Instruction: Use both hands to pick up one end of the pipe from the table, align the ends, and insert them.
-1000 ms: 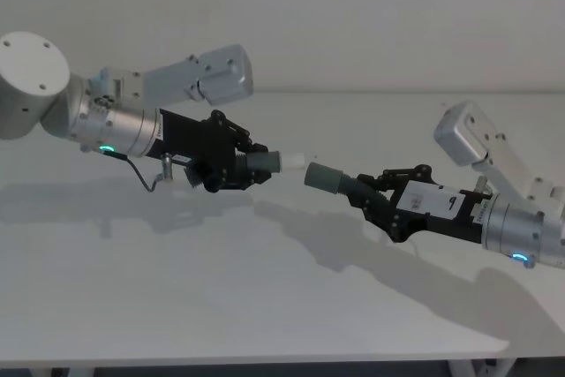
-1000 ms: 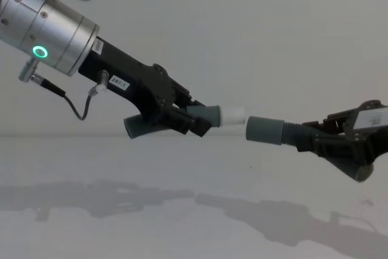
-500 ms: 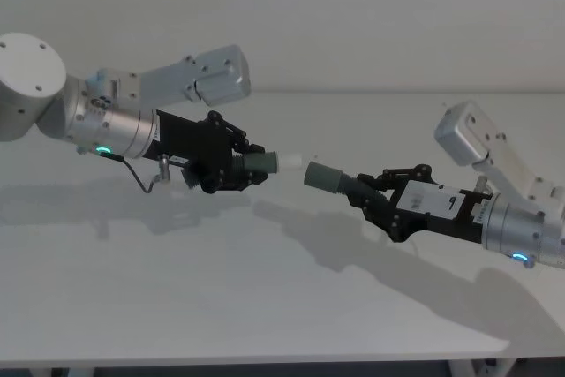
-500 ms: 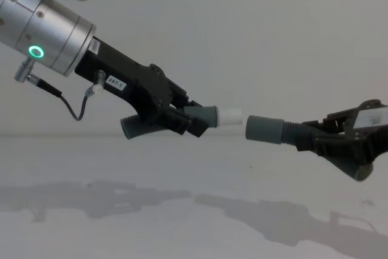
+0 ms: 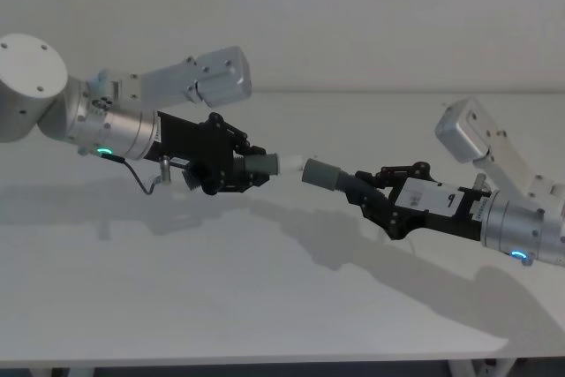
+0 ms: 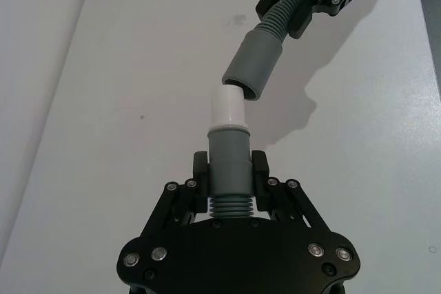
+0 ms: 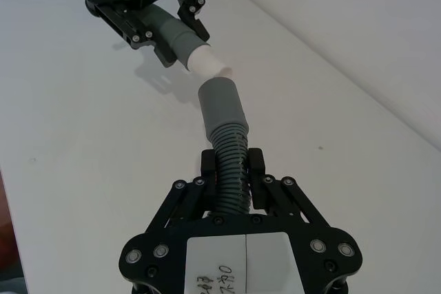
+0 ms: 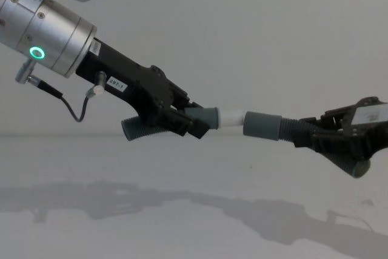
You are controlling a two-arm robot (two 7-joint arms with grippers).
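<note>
Both pipe pieces hang in the air above the white table (image 5: 265,306). My left gripper (image 5: 237,169) is shut on the smooth narrow cuff of the left piece, which ends in a whitish tip (image 8: 232,117). The right gripper (image 5: 375,196) is shut on the ribbed hose of the right piece, whose wide grey cuff (image 8: 262,125) points left. That whitish tip (image 6: 227,108) sits right at the mouth of the wide cuff (image 6: 255,60), at a slight angle to it. I cannot tell whether it has gone inside.
Only the arms' shadows lie on the table beneath the grippers. A plain pale wall stands behind. The table's front edge (image 5: 265,361) runs along the bottom of the head view.
The right gripper has carried the wide cuff leftward, closing the gap to the whitish tip. The left gripper has shifted only slightly.
</note>
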